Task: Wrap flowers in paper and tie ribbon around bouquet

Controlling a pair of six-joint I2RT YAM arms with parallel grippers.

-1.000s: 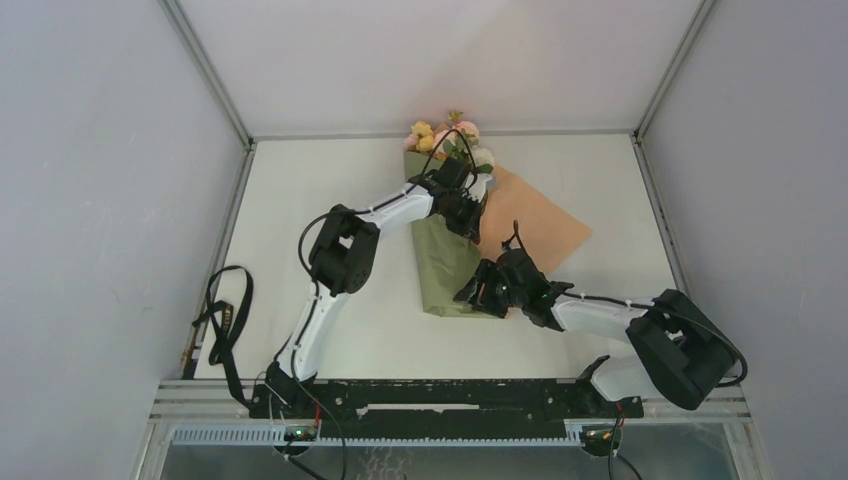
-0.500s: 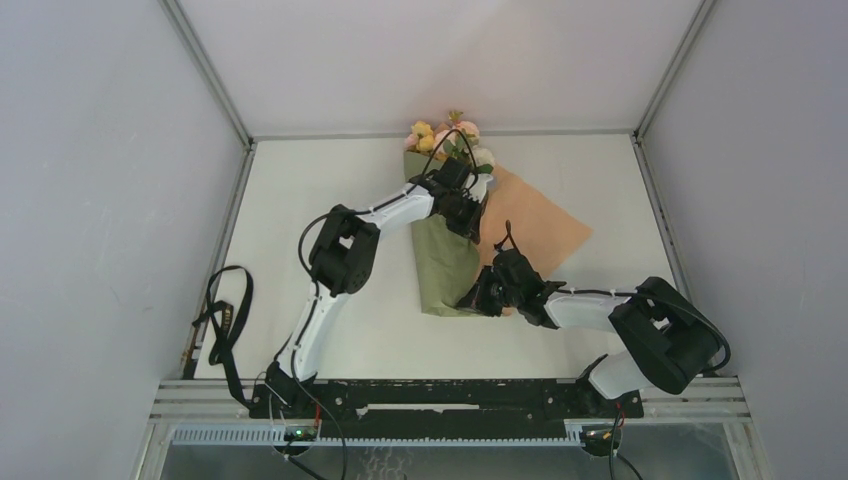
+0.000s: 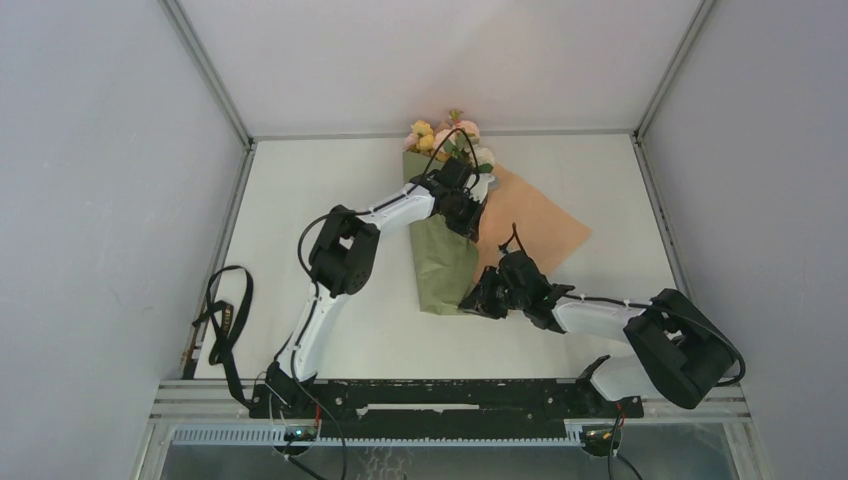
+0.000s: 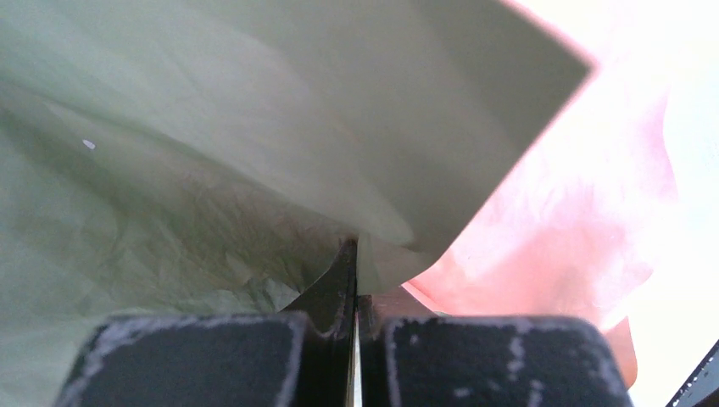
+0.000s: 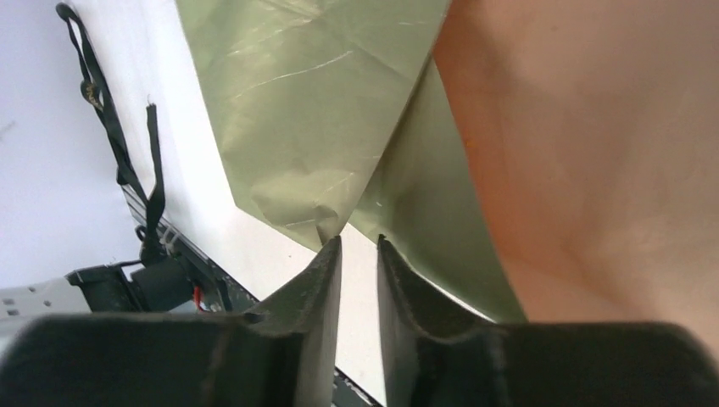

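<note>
The flowers (image 3: 445,137) lie at the table's far edge, their pink and yellow heads sticking out of the paper. The paper's olive face (image 3: 443,265) is folded over the stems, and its peach face (image 3: 530,225) spreads flat to the right. My left gripper (image 3: 468,225) is shut on a raised olive fold (image 4: 356,246) of the paper just below the blooms. My right gripper (image 3: 472,298) sits at the paper's lower corner. Its jaws (image 5: 358,242) stand slightly apart, with bare table between them and the corner (image 5: 326,222) just past the tips. The black ribbon (image 3: 225,320) lies looped at the table's left front edge.
The white table (image 3: 310,200) is walled at the back and sides by metal rails (image 3: 215,70). A black base rail (image 3: 440,395) runs along the near edge. The ribbon (image 5: 110,136) also shows at the left of the right wrist view.
My right gripper closed down from a wide opening at the paper's lower corner and has since parted a little. Its arm swung slightly left and back. The left arm has not moved.
</note>
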